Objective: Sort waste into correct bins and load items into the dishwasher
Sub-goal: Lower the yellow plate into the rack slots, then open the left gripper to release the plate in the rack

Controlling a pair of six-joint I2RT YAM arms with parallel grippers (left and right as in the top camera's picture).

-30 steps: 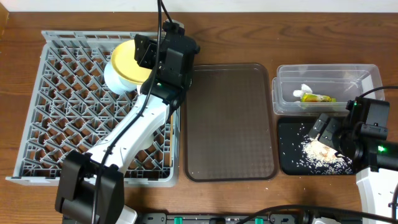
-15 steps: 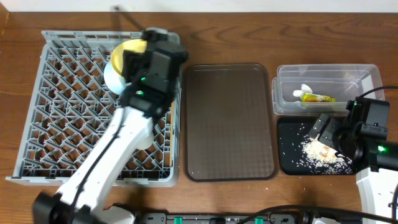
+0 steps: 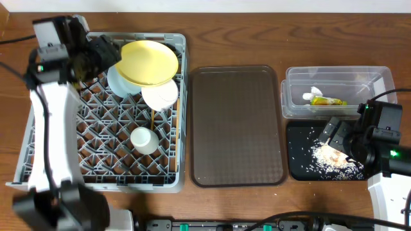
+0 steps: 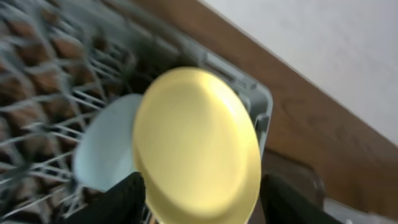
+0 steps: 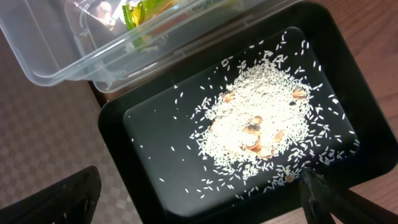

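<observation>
Just ahead of my left claw, its jaws apart and empty, leans the yellow plate; my right claw hangs wide open over the black tray.

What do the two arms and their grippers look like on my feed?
The left arm and right arm are white tubular links with black joint housings. The left gripper and right gripper are black, with two blunt fingers each. Small green lights glow on the housings, and thin black cables trail from both arms.
</observation>
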